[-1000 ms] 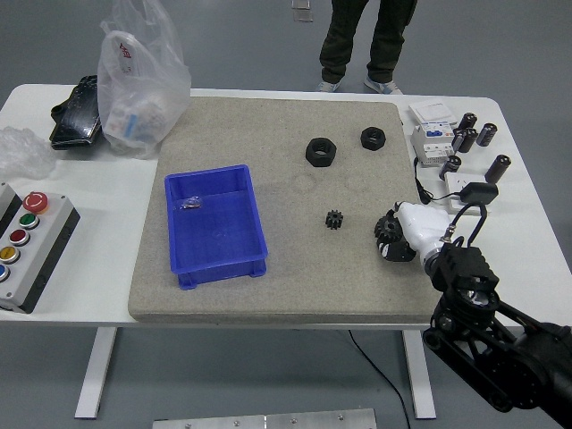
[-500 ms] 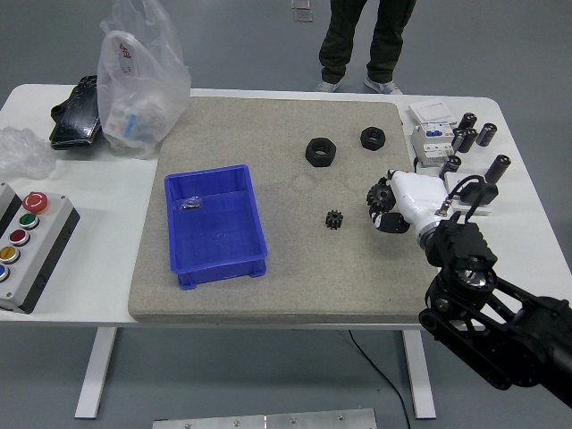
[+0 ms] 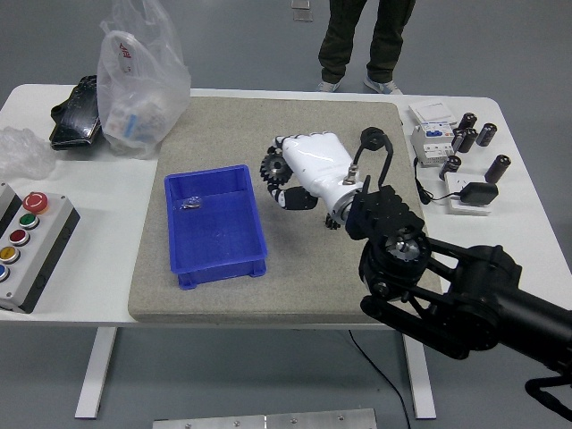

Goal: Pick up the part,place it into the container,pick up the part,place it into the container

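Right robot hand hovers with fingers curled, grasping a black gear, blue container to its left

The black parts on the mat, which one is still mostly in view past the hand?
The hex nut near the mat's far right corner. It shows behind the black loop on the right hand, which hides where the others would be.

We see even, bright overhead light with soft, faint shadows. Glare sits on the white hand at centre and the plastic bag at ten o'clock. Focus is sharp throughout, with edges barely distorted.
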